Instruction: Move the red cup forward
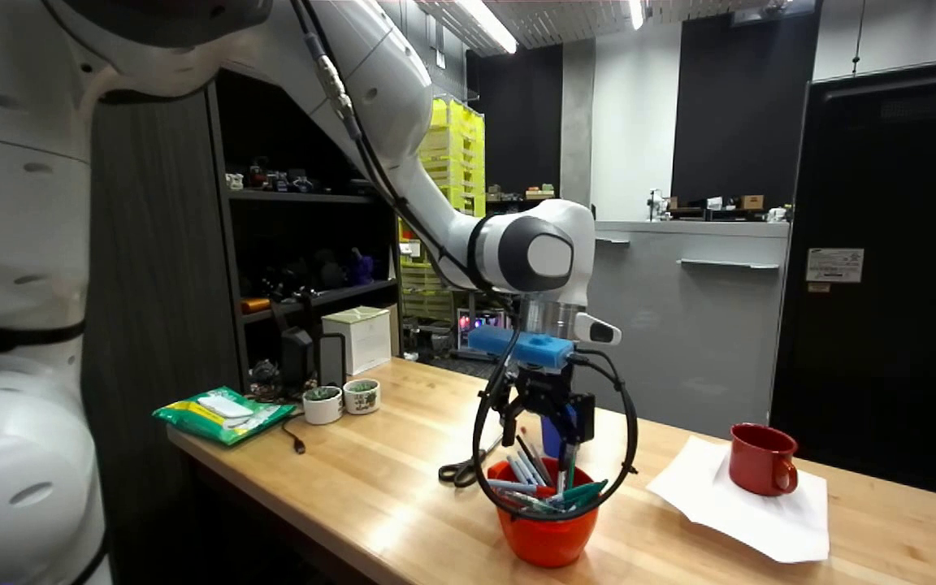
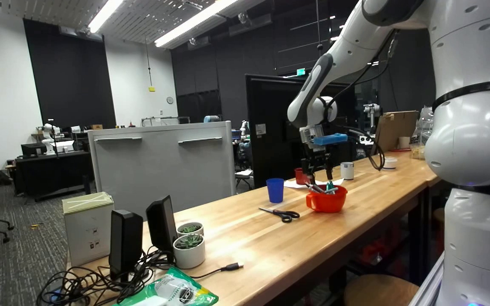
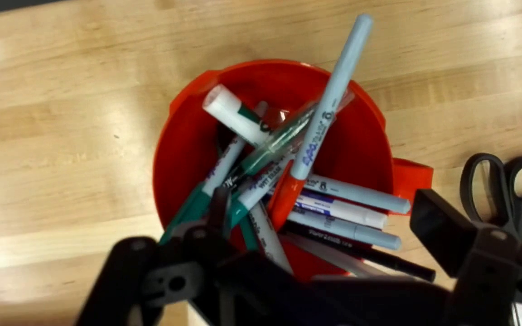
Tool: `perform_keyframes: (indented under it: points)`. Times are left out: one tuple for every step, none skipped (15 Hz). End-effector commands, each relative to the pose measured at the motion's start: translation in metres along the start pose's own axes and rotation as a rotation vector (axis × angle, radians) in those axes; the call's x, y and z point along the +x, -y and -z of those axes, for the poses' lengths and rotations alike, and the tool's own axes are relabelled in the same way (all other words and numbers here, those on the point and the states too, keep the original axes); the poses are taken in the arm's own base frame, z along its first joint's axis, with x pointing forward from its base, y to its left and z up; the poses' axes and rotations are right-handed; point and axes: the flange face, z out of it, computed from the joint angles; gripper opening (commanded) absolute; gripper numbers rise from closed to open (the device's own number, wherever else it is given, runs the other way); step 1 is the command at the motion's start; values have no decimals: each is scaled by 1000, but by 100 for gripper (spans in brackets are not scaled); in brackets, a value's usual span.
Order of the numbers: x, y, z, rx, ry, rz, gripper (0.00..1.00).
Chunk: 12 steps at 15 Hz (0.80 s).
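The red cup (image 1: 548,543) is squat and wide-rimmed, standing upright on the wooden table in both exterior views. Several markers (image 3: 333,108) fill it and stick out over its rim. A red tab or handle (image 3: 411,181) juts from its side in the wrist view. My gripper (image 2: 320,177) points down just above the cup, jaws wide apart. In the wrist view, one finger (image 3: 219,210) hangs over the markers inside the rim, and the opposite one (image 3: 444,231) is outside it, past the handle. Nothing appears clamped; whether a finger touches a marker, I cannot tell.
Black scissors (image 2: 286,216) and a blue tumbler (image 2: 275,190) lie close to the cup. Farther along, a darker red mug (image 1: 763,459) rests on white paper (image 1: 708,508). Two potted plants (image 2: 189,250), speakers (image 2: 126,242) and a green packet (image 2: 177,289) occupy one table end.
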Motion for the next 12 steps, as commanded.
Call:
perform_keyframes:
  points:
    - [-25, 29, 18, -57, -114, 28, 100]
    - [-27, 37, 21, -65, -145, 36, 100]
    - [-29, 46, 24, -71, -187, 48, 100]
    - [-29, 55, 27, -79, -213, 58, 100]
    - [-30, 66, 29, -85, -248, 63, 100]
    - [-30, 76, 32, -91, -282, 72, 100]
    - [-30, 86, 34, -91, -314, 83, 100]
    - [-31, 96, 37, -90, -345, 91, 100]
    - [-31, 105, 38, -88, -371, 98, 100]
    - [-32, 115, 40, -81, -391, 105, 100]
    - [-32, 124, 40, -73, -403, 113, 100]
    - [-34, 133, 41, -71, -408, 121, 100]
